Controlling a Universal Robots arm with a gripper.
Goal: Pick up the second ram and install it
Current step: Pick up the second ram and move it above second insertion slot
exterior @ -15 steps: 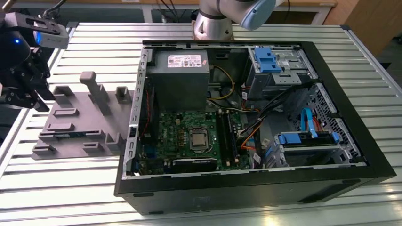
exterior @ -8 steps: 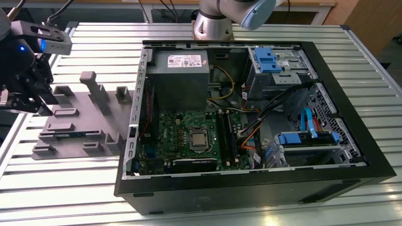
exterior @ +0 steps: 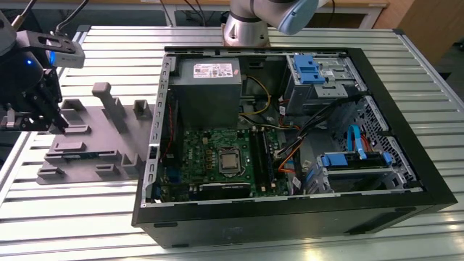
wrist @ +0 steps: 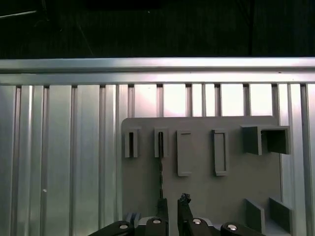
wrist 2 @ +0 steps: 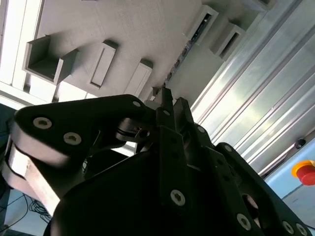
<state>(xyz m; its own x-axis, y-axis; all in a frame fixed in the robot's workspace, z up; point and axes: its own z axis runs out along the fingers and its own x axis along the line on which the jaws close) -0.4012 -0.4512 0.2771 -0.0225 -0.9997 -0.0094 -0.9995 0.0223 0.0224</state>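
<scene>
The second ram (wrist: 160, 167) stands on edge in a slot of the grey tray (wrist: 206, 191), seen as a thin dark strip. In the second wrist view the ram (wrist 2: 184, 51) runs from the fingertips toward the tray's upright blocks. My gripper (wrist: 172, 199) hangs just over the ram's near end with a narrow gap between its fingers, holding nothing. In the exterior view the gripper (exterior: 51, 122) sits over the tray (exterior: 94, 147) at that view's left, beside the computer case. The green motherboard (exterior: 210, 157) lies inside the case.
The open black computer case (exterior: 395, 109) takes up the middle of the slatted metal table (exterior: 73, 217), with a grey power supply (exterior: 206, 81), cables and blue drive brackets inside. The arm's base (exterior: 246, 27) stands behind the case. A red button (wrist 2: 306, 172) sits off the table.
</scene>
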